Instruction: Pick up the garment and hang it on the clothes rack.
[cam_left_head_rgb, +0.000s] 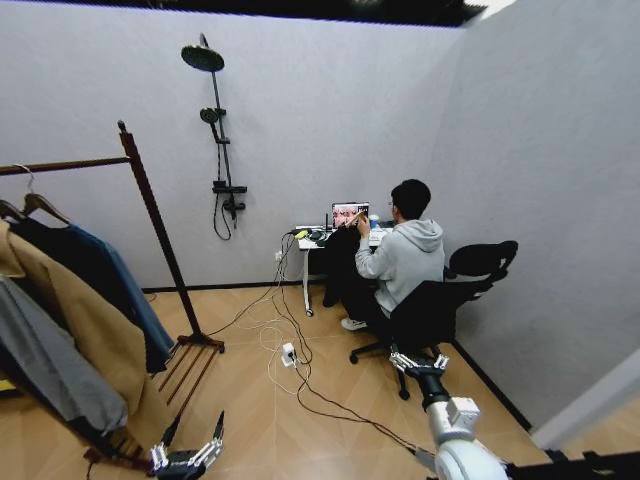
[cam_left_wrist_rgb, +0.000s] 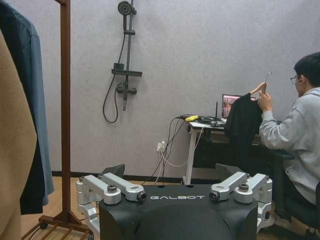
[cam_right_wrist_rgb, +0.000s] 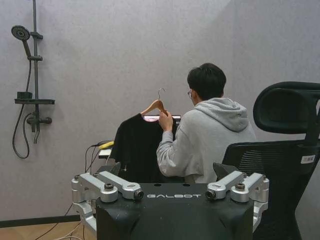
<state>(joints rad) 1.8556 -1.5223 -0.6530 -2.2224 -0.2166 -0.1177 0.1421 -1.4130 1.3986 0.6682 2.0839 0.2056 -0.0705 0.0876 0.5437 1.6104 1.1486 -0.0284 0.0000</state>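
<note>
The clothes rack (cam_left_head_rgb: 155, 225) stands at the left, its dark red-brown post (cam_left_wrist_rgb: 65, 100) upright. The garment (cam_left_head_rgb: 110, 285), dark teal-blue and long, hangs from the rack's rail on a hanger, between the post and a tan coat (cam_left_head_rgb: 90, 330); it also shows in the left wrist view (cam_left_wrist_rgb: 32, 110). My left gripper (cam_left_head_rgb: 192, 432) is low near the rack's foot, open and empty (cam_left_wrist_rgb: 170, 172). My right gripper (cam_left_head_rgb: 418, 358) is open and empty too (cam_right_wrist_rgb: 167, 170), pointing at a seated person, who holds up a black top (cam_right_wrist_rgb: 137, 145) on a wooden hanger.
A grey top (cam_left_head_rgb: 45, 370) hangs in front of the tan coat. Cables (cam_left_head_rgb: 300, 385) and a power strip (cam_left_head_rgb: 288, 354) lie on the wood floor. The person's office chair (cam_left_head_rgb: 440, 305) and small desk (cam_left_head_rgb: 320, 240) stand ahead, with a shower fitting (cam_left_head_rgb: 220, 150) on the back wall.
</note>
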